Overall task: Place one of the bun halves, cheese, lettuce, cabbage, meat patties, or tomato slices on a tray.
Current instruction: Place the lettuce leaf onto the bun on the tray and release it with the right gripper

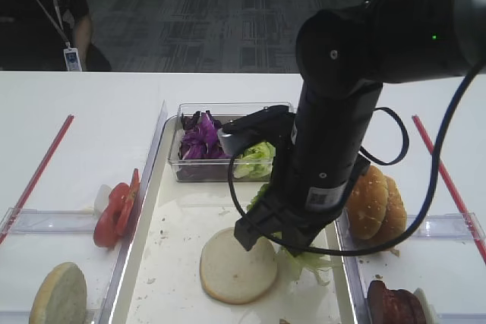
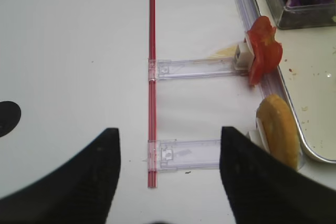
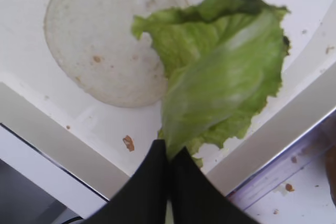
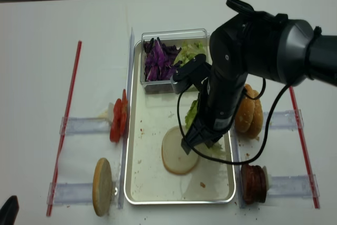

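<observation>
Pincer (image 3: 169, 156) on our right arm is clamped shut on the lettuce (image 3: 220, 72), hanging just beside the pale bun half (image 3: 100, 35) over the tray (image 3: 47, 124), so next we lower and release.

A white table (image 1: 114, 111) fills the lower frame. Beyond its far edge, across the top, lies dark grey patterned carpet (image 1: 213, 20). At upper left a person in dark clothes (image 1: 45, 13) sits, a badge on a lanyard (image 1: 71, 58) hanging down.
</observation>
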You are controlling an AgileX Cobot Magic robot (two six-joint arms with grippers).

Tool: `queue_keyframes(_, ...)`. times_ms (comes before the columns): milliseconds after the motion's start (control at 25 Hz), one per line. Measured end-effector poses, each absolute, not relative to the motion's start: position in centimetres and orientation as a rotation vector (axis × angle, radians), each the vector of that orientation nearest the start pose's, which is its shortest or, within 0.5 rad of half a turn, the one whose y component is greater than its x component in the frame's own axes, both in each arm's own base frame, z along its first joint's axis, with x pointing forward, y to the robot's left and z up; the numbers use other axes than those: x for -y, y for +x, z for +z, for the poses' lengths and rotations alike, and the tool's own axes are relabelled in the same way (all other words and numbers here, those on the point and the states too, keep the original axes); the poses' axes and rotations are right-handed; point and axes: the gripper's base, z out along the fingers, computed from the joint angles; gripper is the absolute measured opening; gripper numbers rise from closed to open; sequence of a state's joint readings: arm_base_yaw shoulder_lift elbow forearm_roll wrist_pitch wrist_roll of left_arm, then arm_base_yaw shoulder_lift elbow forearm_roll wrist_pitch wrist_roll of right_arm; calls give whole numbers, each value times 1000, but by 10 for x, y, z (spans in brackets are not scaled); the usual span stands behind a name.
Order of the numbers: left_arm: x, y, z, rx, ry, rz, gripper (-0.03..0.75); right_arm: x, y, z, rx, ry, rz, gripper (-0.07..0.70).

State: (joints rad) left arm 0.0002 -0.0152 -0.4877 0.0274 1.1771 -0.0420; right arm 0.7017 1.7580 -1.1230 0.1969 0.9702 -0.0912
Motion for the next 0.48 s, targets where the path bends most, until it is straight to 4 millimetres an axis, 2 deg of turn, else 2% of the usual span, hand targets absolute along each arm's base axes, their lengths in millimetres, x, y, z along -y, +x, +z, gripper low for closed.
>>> queue_keyframes(280,-2,-11,265,-2157,-49,9,421,-228,232,192,-2902,-1080,286,18)
queue_keyframes(480,-2,-11,265,-2157,-49,9,421,-236,236,198,-2878,-1083,308,18)
